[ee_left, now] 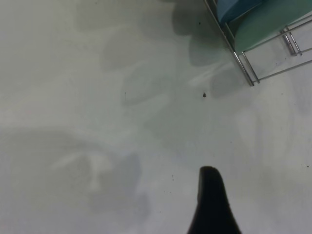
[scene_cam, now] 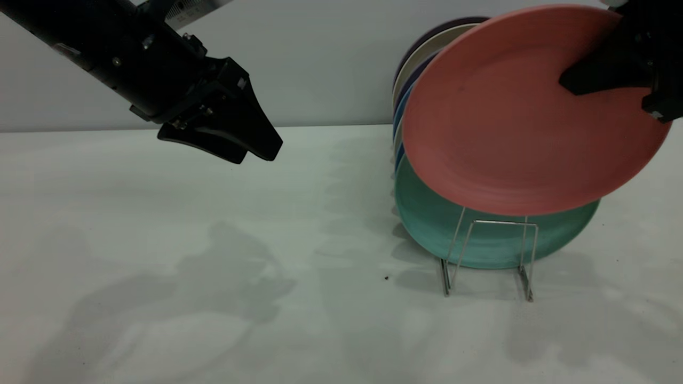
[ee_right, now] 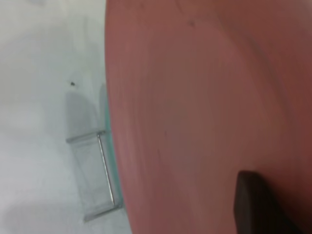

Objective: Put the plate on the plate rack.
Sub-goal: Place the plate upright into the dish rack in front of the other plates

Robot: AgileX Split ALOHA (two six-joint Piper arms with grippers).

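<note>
My right gripper (scene_cam: 608,80) is pinching the upper right rim of the round salmon-pink matte plastic plate (scene_cam: 512,122), one black finger (ee_right: 253,204) lying across its face. I am holding that plate tilted in the air at the upper right of the frame, its lower edge hanging just above the front loops of the thin silver wire plate rack (scene_cam: 488,256), apart from them as far as I can judge. Directly behind it in the picture, a teal-green plate (scene_cam: 443,224) is standing in the rack, with blue, cream and dark plates (scene_cam: 413,69) lined up behind that one. My left gripper (scene_cam: 243,144) is hovering at the upper left over the pale table (scene_cam: 160,240), well apart from the rack, its fingers pressed close together and holding nothing.
</note>
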